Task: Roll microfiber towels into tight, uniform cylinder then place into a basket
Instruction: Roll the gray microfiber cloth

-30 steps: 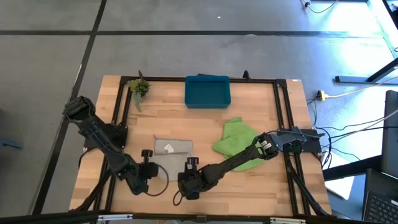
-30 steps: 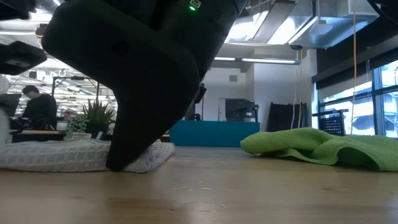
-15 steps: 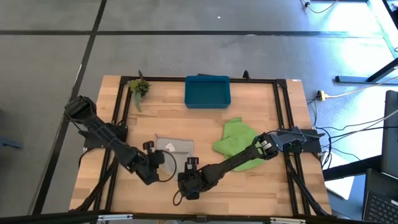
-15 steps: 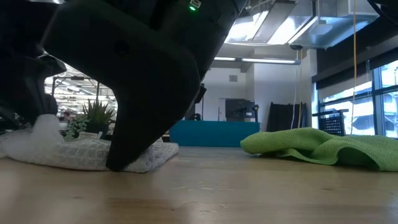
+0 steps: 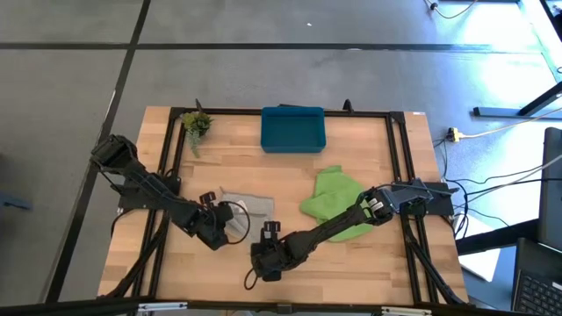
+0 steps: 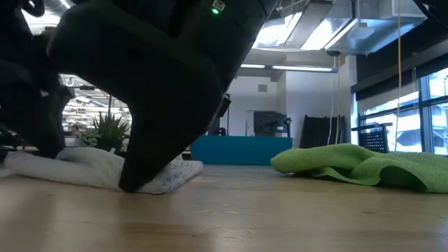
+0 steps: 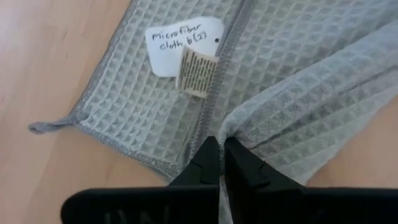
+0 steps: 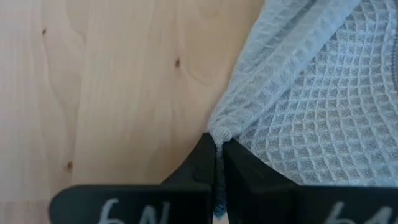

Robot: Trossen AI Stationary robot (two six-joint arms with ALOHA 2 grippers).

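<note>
The light grey towel (image 5: pixel 248 207) lies at the table's middle, near side, its white label (image 7: pixel 180 42) facing up. My left gripper (image 5: pixel 221 221) is shut on its near left part. My right gripper (image 5: pixel 269 230) is shut on its near right corner and shows as the big dark shape (image 6: pixel 133 178) in the low view. The lime green towel (image 5: pixel 332 200) lies crumpled to the right, flat on the wood. The teal basket (image 5: pixel 293 129) stands at the far edge, holding no towel that I can see. My left gripper pinches a bunched fold at the grey towel's edge (image 7: pixel 235 127) between its two fingertips, slanting down from the near left. The held fold lies drawn over the flat labelled layer; the rest stays on the table. My right gripper pinches the towel's corner (image 8: pixel 219 132) between its fingertips, slanting down from the near right. The corner is gathered into a point, close above the wood (image 8: pixel 124 93).
A small green plant (image 5: pixel 195 123) stands at the far left corner. A black frame rail (image 5: pixel 171 167) runs along the table's sides. Bare wood (image 5: pixel 351 263) lies near the front edge, right of my right arm.
My left gripper has gone toward the far edge and a little toward the table's right, sinking slightly and rolling its wrist. The grey towel's near left part has come with it, lifted and folded over the flat part. The right corner has stayed put.
</note>
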